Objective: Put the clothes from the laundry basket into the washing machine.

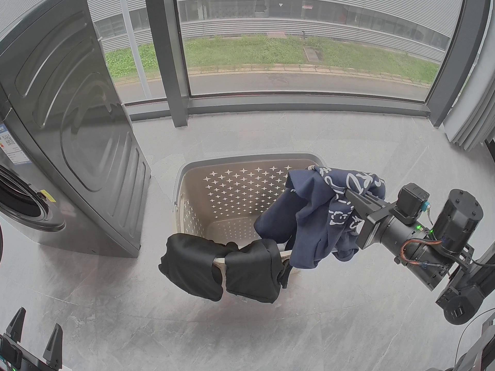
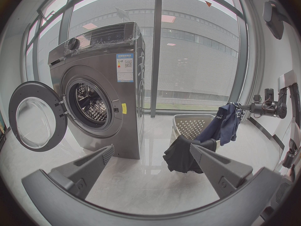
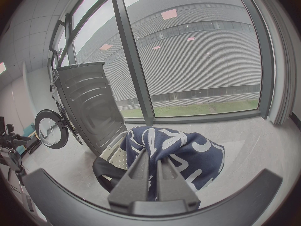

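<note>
Navy garment (image 1: 313, 216) between right jaws

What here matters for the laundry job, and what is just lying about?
Job: navy garment in the right claw; black garment over the laundry basket rim; washing machine, door open.
Just there: window; curtain.
</note>
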